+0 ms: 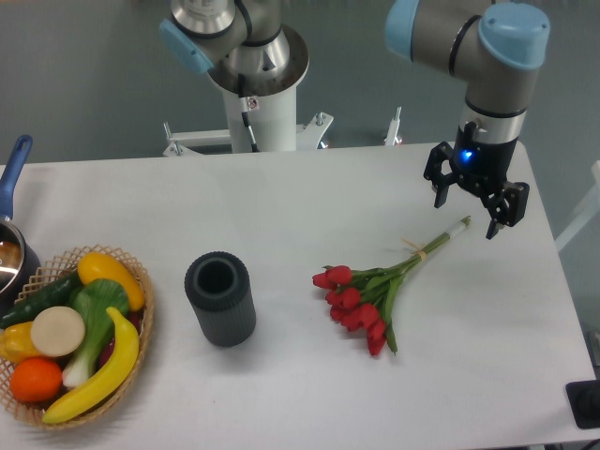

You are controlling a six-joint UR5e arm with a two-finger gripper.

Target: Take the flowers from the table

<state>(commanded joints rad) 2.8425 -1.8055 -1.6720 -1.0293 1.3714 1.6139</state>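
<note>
Pot (11, 246) cut off at left edge

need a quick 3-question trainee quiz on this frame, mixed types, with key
1. True or false: the gripper is shut on the flowers.
2. What stands between the basket and the flowers? A) a dark ribbed vase B) a glass jar C) a white mug
3. Fill in: the bunch lies flat on the table with its stem ends pointing toward the ____.

Key:
1. False. The jaws are open above the stem tips, holding nothing.
2. A, the dark ribbed vase, upright and empty.
3. Gripper.
</note>
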